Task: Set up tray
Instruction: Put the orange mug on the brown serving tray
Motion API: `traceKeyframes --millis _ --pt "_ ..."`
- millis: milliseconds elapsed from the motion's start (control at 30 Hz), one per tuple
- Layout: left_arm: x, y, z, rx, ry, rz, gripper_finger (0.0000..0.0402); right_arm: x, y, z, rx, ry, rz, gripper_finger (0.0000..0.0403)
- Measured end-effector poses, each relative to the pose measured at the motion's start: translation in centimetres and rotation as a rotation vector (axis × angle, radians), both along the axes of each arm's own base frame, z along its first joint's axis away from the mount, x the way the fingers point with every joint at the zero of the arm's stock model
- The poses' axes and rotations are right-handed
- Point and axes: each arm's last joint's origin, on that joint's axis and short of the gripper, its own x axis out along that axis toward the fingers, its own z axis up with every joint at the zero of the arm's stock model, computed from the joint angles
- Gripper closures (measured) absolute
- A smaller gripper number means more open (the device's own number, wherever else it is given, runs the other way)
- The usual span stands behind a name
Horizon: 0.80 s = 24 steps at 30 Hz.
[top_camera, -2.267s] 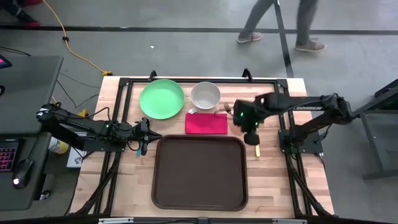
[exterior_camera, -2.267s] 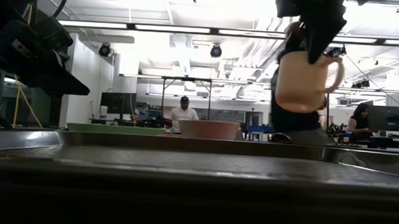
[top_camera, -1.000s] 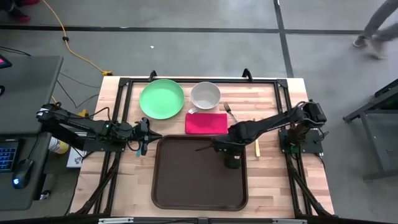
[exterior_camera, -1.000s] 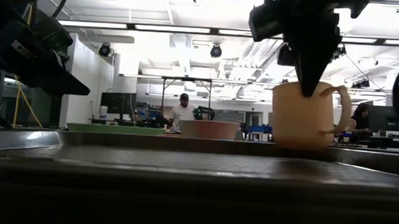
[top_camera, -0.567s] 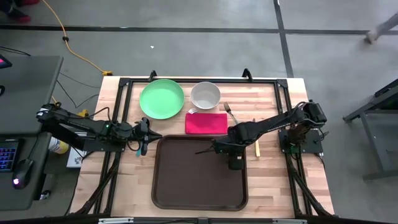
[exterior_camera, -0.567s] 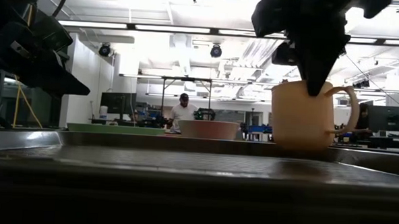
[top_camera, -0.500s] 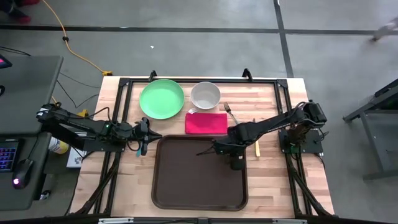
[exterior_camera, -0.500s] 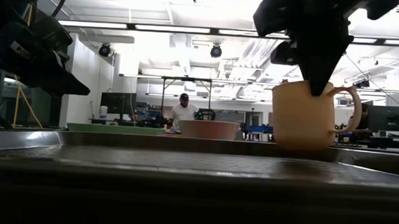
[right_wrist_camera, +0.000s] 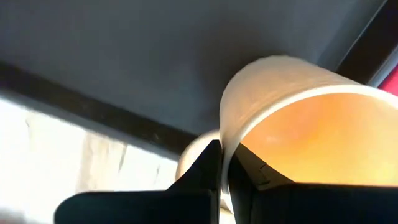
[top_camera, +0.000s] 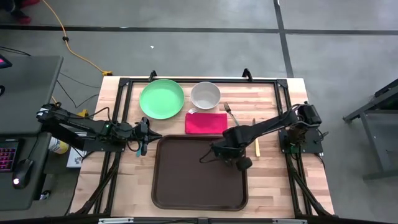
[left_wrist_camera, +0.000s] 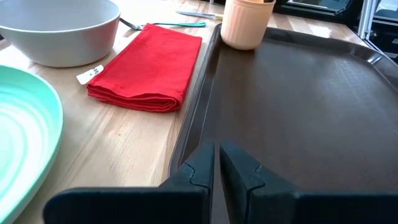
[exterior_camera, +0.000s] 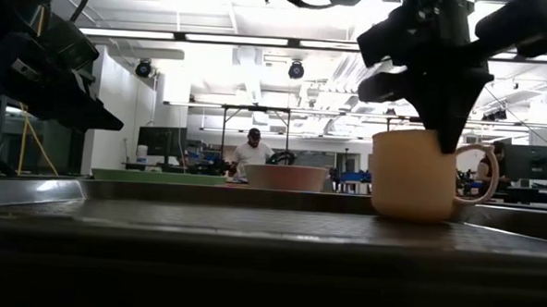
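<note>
The dark brown tray (top_camera: 186, 180) lies at the table's near middle. A cream mug (exterior_camera: 416, 178) stands upright in its far right corner, with my right gripper (exterior_camera: 450, 143) shut on its rim from above. In the high view the arm covers most of the mug (top_camera: 245, 163). My left gripper (top_camera: 147, 138) waits by the tray's far left corner, level and slightly open, with nothing in it. My right gripper pinches the mug's rim (right_wrist_camera: 225, 134) beside the handle (right_wrist_camera: 194, 157), one finger inside the mug and one outside. The fingers (right_wrist_camera: 249, 177) point straight down. The mug is upright, and its base (exterior_camera: 409, 215) seems to rest on the tray floor.
On the wood beyond the tray lie a green plate (top_camera: 161, 98), a pale bowl (top_camera: 205, 95), a folded red napkin (top_camera: 206, 123), a fork (top_camera: 229, 112) and a pale-handled utensil (top_camera: 256, 146). People and desks show in the room behind.
My right gripper has sunk toward the tray with the mug and has rolled about its downward line. The mug has stayed upright, turned a little with it and come down in the tray's far right corner.
</note>
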Motion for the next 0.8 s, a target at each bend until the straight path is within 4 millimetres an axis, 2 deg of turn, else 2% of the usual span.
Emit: traceKeyframes --millis 333,800 --pt "0.00 0.00 0.00 0.000 0.000 0.000 0.0344 0.05 -0.32 -0.25 -0.075 0.004 0.077 0.0403" --pt "0.00 0.00 0.00 0.000 0.000 0.000 0.0344 -0.25 -0.48 -0.31 -0.111 0.034 0.058 0.0403"
